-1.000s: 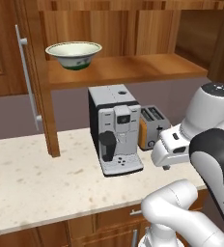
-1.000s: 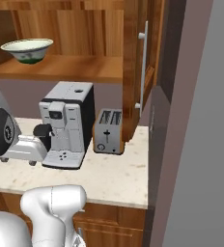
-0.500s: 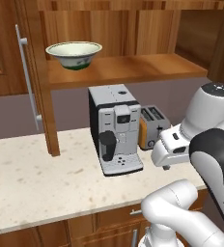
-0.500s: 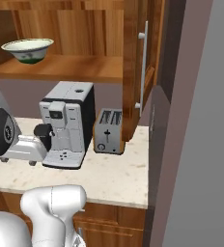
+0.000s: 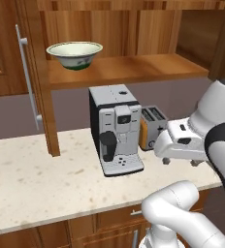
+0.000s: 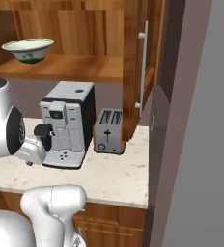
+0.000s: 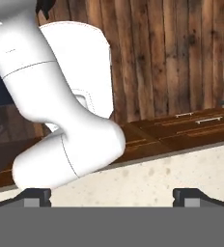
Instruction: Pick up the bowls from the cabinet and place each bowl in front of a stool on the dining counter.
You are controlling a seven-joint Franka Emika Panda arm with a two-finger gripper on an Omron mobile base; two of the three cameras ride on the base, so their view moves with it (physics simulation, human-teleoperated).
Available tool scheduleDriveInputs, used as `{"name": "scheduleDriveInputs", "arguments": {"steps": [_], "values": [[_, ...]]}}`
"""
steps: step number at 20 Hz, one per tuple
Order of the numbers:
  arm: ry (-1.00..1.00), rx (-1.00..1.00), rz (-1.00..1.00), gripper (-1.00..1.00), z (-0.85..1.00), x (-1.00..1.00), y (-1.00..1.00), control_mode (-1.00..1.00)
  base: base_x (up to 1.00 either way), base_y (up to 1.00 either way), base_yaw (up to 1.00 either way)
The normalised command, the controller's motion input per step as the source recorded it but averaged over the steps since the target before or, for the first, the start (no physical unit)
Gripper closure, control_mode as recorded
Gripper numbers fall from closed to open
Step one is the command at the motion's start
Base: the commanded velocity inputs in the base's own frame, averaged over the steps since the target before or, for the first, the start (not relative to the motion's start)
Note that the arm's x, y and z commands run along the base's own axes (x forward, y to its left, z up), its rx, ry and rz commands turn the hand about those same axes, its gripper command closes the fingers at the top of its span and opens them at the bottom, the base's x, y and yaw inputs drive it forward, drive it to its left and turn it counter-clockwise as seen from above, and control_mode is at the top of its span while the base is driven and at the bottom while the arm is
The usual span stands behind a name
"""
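Observation:
A cream-white bowl [image 5: 74, 54] with a green band stands upright on the plank shelf of the open wooden cabinet [image 5: 134, 69]. The right base view has the same bowl [image 6: 28, 49] at the shelf's left end [image 6: 80, 67]. My hand hangs low at the right, well below and to the right of the bowl. In the hand view my gripper [image 7: 115, 197] is open, with nothing between its fingertips [image 7: 36, 196]. The dining counter and the stools are out of view.
A coffee machine [image 5: 115, 131] and a toaster [image 5: 151, 127] stand on the speckled stone top [image 5: 32, 179] under the shelf. The cabinet door with its silver bar handle [image 5: 28, 72] stands open at the left. A dark tall panel [image 6: 191, 144] closes the right side.

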Motion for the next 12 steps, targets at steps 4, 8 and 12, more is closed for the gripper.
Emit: {"name": "scheduleDriveInputs", "arguments": {"steps": [4,8,12], "values": [[0.07,0.15,-0.17,-1.00,0.63,0.06,0.01,-1.00,0.00,0.00,0.00],[0.02,0.14,-0.26,-1.00,0.74,0.00,0.32,-1.00,0.00,0.00,0.00],[-0.06,0.07,-0.37,-1.00,0.53,0.10,0.71,-1.00,0.00,0.00,0.00]]}}
